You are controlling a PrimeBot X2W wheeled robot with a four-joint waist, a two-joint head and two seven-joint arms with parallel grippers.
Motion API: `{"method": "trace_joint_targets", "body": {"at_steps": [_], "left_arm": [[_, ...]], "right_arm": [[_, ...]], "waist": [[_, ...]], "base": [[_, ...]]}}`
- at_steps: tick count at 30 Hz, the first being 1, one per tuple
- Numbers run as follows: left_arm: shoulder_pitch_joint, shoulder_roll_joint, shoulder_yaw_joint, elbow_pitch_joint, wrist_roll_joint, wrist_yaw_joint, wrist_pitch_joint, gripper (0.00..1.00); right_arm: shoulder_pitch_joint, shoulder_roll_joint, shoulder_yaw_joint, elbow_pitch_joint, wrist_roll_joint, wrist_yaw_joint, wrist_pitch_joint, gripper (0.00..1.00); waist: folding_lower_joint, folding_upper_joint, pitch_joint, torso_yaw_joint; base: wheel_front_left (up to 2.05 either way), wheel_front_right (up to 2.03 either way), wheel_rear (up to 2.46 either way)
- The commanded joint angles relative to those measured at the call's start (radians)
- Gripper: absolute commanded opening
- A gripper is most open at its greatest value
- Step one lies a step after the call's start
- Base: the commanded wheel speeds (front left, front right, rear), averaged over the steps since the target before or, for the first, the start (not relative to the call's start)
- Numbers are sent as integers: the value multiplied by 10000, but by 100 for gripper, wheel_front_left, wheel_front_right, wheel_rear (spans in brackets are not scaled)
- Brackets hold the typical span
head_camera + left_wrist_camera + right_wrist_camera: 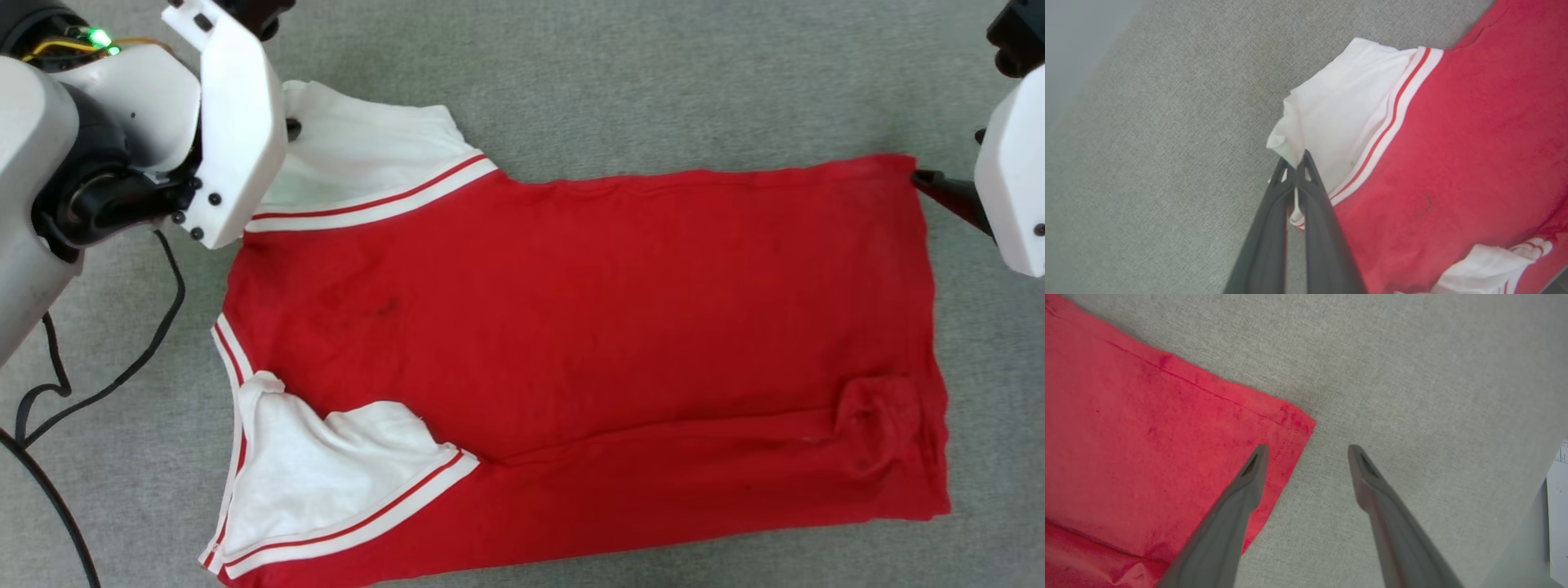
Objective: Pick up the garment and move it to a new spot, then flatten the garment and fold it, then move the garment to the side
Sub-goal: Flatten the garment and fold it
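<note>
At wrist views: left pincer [1295,162] clamps garment [1453,143] sleeve; right pincer [1307,449] gapes.

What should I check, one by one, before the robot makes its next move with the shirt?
1. Left gripper holds the garment: ok, shut on the far white sleeve edge.
2. Right gripper holds the hem corner: not ok, open, one finger over the cloth, nothing gripped.
3. Garment flat: not ok, near sleeve folded onto the body, bunch by the hem.
4. Printed face down: cannot tell, plain red up.
5. Cable off the cloth: ok, on the grey surface beside it.
</note>
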State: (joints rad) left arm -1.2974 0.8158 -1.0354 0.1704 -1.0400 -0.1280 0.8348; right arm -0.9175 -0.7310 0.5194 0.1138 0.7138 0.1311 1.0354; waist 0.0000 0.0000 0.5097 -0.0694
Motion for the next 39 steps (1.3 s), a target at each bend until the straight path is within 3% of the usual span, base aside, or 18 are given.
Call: {"method": "trace_joint_targets", "body": {"at_steps": [1, 5, 13, 14, 15, 22, 29, 39], "left_arm": [[-133, -19, -29, -75, 12, -14, -41, 0], [-293, -51, -172, -310, 6, -15, -187, 0], [-386, 68, -558, -527, -18, -11, -695, 0], [-355, 95, -634, -541, -25, -11, -784, 0], [-314, 97, -687, -546, -63, -12, -892, 0], [-44, 219, -1038, -626, -237, -12, -1703, 0], [908, 601, -1251, -1044, -525, -3, -2661, 0], [3058, 1413, -1803, -2208, -786, 605, -3569, 0]], "right_arm": [[-177, 129, 24, 130, 69, -7, 60, 100], [-316, 473, 367, 875, -80, -7, 255, 100], [699, 1276, 1741, 2224, 77, 11, -340, 100], [711, 1250, 1804, 2296, 141, 13, -492, 80], [680, 1172, 1843, 2353, 176, 11, -613, 0], [210, 592, 1660, 2202, 354, -4, -2409, 0], [960, -94, 2191, 1836, 731, -6, -3882, 0], [2747, -906, 2614, 1164, 1250, -6, -5419, 0]], "waist": [[0, 0, 163, 147], [0, 0, 391, 335], [0, 0, 524, 413], [0, 0, 474, 410], [0, 0, 408, 421], [0, 0, -454, 519], [0, 0, -1705, 649], [0, 0, -3174, 791]], "base": [[0, 0, 0], [0, 0, 0], [0, 0, 0], [0, 0, 0], [0, 0, 0], [0, 0, 0], [0, 0, 0], [0, 0, 0]]}}
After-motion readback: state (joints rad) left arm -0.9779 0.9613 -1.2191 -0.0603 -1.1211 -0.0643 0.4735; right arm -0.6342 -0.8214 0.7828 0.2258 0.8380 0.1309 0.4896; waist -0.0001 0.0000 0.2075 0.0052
